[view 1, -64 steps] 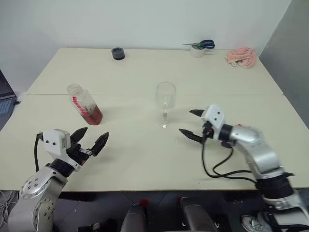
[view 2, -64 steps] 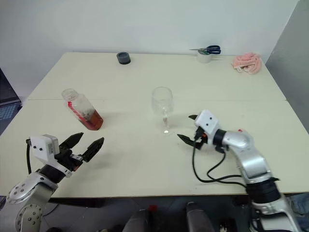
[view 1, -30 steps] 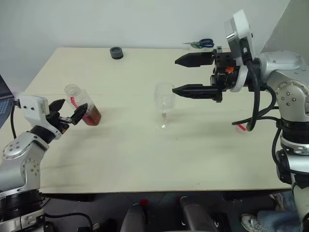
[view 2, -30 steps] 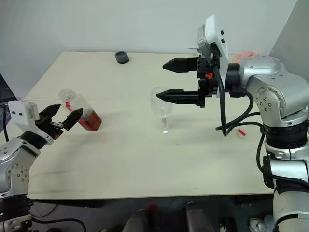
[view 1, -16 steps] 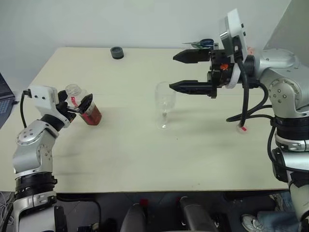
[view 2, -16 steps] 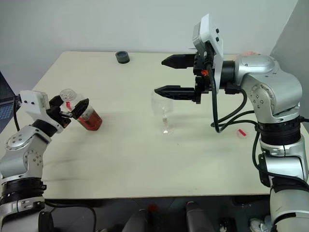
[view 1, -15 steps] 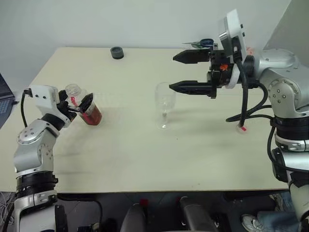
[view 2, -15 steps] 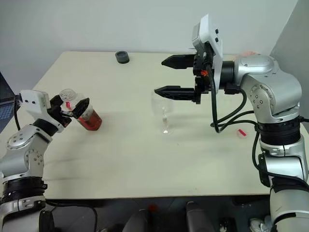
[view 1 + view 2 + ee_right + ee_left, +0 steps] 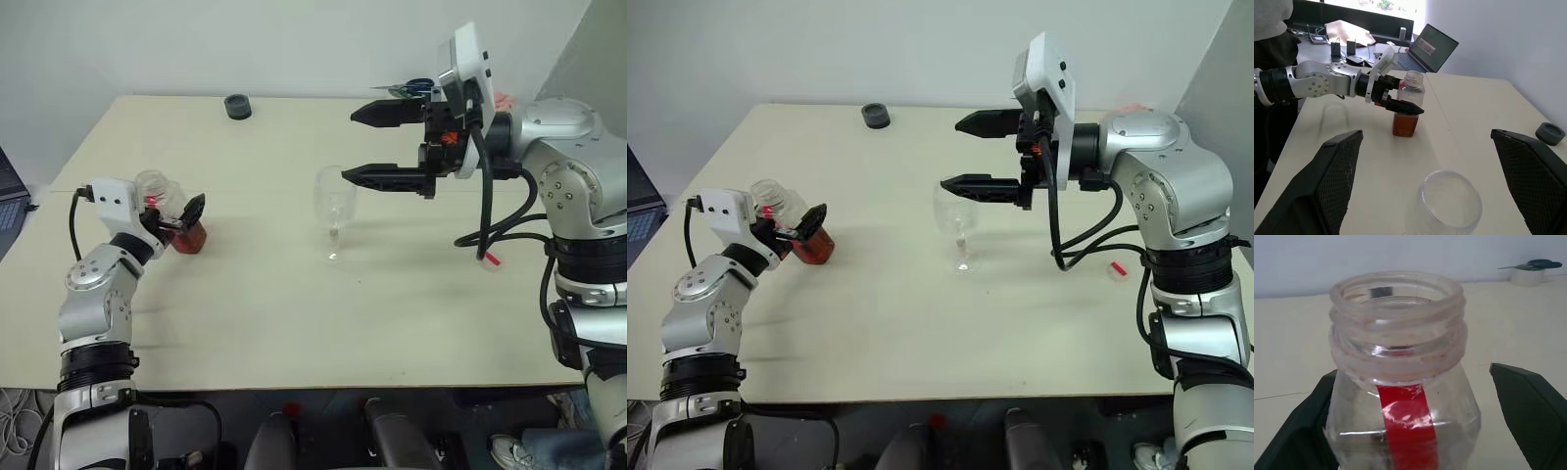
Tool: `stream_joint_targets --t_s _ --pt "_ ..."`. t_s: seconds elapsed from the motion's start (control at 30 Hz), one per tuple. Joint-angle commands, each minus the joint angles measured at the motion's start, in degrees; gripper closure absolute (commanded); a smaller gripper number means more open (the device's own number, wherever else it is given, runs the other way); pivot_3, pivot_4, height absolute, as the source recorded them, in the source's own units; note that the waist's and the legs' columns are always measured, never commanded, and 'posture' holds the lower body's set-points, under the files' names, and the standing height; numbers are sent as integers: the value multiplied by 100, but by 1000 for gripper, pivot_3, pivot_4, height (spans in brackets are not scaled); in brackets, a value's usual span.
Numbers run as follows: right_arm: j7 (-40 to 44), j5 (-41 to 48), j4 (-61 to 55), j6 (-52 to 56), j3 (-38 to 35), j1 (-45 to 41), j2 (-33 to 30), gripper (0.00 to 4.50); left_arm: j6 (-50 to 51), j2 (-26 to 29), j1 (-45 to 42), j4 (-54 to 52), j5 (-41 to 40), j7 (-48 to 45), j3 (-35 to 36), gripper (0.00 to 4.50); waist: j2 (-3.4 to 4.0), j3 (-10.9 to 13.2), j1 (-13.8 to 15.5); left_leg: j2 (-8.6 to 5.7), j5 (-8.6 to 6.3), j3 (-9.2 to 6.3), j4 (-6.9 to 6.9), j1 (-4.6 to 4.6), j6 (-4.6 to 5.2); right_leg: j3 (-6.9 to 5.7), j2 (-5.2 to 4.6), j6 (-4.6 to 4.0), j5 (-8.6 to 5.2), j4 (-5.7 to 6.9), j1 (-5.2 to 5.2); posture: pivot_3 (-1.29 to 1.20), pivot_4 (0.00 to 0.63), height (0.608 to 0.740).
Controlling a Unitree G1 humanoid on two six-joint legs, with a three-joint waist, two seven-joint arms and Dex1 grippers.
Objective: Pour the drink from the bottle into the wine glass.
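since the bottle (image 9: 168, 211) stands upright on the table's (image 9: 294, 313) left between your left gripper's (image 9: 174, 217) spread fingers, close there; your right gripper (image 9: 364, 145) hangs spread above the glass (image 9: 335, 201).

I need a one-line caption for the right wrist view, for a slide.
Open right gripper above the empty wine glass; beyond, the open left gripper brackets the uncapped bottle on the table.

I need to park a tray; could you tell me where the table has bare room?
Free: the near half of the table, in front of the bottle and wine glass. Crowded: the far edge, with the black cap, tape roll with scissors and pink cloth.
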Motion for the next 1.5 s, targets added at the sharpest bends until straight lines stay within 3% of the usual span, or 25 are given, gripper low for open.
stream_joint_targets --t_s 0.03,0.33,0.77,1.03,1.2,1.3,1.5 --pt "0 -47 -107 -125 -44 -104 8 32 -55 -28 185 -562 -93 130 195 0 0 0 -1 0 0 0 0 0 0 0 0 0 0 0 0 0 150 740" --pt "-10 -122 -142 -156 -42 -67 59 32 -83 -190 424 -1091 -147 427 265 0 0 0 40 -4 0 -3 2 0 0 -5 -7 0 0 0 2 0 150 740" --pt "54 -195 -136 -203 -18 -57 92 32 -471 -292 238 -720 -14 586 189 0 0 0 57 -4 0 -3 2 0 0 -6 -7 0 0 0 3 0 150 740" --pt "18 -196 -176 -164 -30 -38 51 0 -666 -322 20 -402 37 592 158 2337 0 0 71 -4 0 -3 4 -1 0 -7 -6 0 0 0 3 0 150 740" --pt "-258 -39 -338 -252 -428 247 90 0 -652 -184 -62 -379 -9 463 163 2351 -1 -1 86 -4 0 -6 4 -1 0 -9 -6 0 0 1 3 0 150 740" --pt "-648 -103 -535 -542 -963 875 5 0 -597 32 -405 -868 270 27 -443 2351 -7 -3 123 -5 0 -12 6 -4 0 -17 -5 0 0 -1 5 0 150 740" --pt "-1136 1060 -2208 323 -2452 2868 -434 0 -694 181 -2222 -627 825 -449 -1349 2351 -16 4 387 -13 0 -67 62 -78 -2 -78 -10 5 4 -9 -6 0 150 740"
